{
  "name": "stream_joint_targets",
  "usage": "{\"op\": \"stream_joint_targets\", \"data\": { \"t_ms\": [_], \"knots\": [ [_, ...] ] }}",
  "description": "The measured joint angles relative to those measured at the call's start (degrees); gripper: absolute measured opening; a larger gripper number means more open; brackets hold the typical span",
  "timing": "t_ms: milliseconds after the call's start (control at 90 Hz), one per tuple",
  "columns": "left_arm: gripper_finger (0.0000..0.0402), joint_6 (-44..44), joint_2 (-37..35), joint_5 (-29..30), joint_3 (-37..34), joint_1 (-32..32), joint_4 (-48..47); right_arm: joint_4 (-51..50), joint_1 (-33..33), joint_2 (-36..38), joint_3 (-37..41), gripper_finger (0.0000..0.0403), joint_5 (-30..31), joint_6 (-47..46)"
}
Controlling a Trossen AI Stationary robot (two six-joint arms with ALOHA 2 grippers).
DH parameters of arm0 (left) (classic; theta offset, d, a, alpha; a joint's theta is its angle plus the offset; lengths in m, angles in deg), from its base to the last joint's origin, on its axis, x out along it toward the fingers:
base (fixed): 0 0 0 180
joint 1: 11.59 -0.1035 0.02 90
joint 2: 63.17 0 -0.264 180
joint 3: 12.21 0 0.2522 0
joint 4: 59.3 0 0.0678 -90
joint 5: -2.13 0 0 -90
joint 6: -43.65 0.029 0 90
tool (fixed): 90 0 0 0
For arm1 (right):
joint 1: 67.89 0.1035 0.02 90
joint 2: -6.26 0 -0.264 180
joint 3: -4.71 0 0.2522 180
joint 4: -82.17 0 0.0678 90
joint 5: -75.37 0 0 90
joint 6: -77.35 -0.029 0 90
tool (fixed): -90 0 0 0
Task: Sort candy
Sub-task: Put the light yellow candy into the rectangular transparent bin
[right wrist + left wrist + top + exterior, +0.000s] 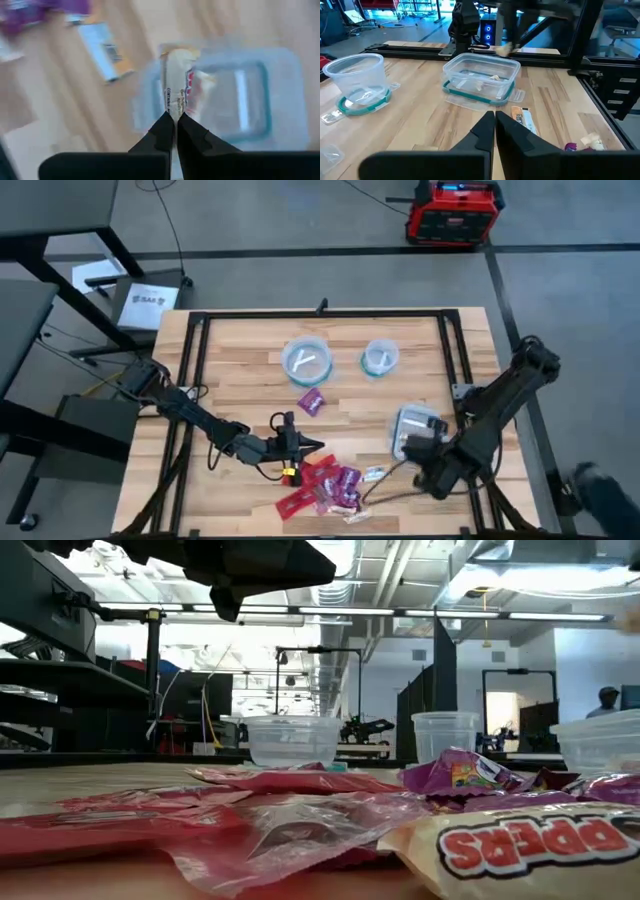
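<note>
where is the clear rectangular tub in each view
high: tub right of centre.
low: tub cut off at the right edge.
left wrist: tub in the middle.
right wrist: tub right of centre.
landmark: small round bowl nearby, absent from right wrist.

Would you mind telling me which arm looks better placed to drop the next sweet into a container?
Probably the right. The right gripper is shut on a whitish sweet directly above the clear tub. The left gripper is shut and empty, over bare table near the candy pile.
</note>
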Motion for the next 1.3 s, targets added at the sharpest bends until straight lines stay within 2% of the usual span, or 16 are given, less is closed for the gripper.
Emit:
{"op": "stream_joint_targets", "data": {
  "t_ms": [122,356,444,589,700,767,989,1122,1300],
  "knots": [
    [0.0000,0.00,0.00,0.00,0.00,0.00,0.02,2.03,-0.69,1.00,4.30,0.0032,-2.15,-4.28],
    [0.0000,0.00,0.00,0.01,0.00,0.02,0.00,16.74,-0.41,1.03,5.50,0.0146,-2.88,0.36],
    [0.0000,0.00,0.00,0.00,0.00,0.02,-0.18,26.85,0.36,0.29,5.46,0.0190,-2.16,5.68],
    [0.0000,0.00,0.00,0.01,0.00,0.02,-0.17,47.47,1.74,-6.48,5.42,0.0229,2.67,24.06],
    [0.0000,0.00,0.00,0.02,0.00,0.02,-0.23,61.33,1.45,-14.89,5.40,0.0230,2.91,35.07],
    [0.0000,0.00,0.00,0.01,0.00,0.02,-0.24,65.83,1.15,-19.75,5.04,0.0224,2.43,37.84],
    [0.0000,0.00,0.00,0.02,0.00,0.02,-1.06,66.58,0.57,-28.97,0.47,0.0188,-1.97,39.58],
    [0.0000,0.00,0.00,0.02,0.00,0.02,-1.12,66.78,0.51,-31.63,-0.61,0.0165,-4.61,39.59],
    [0.0000,-0.25,0.00,0.01,0.00,-0.02,-1.09,65.83,-0.27,-32.44,-0.74,0.0122,-4.21,38.72]
  ]
}}
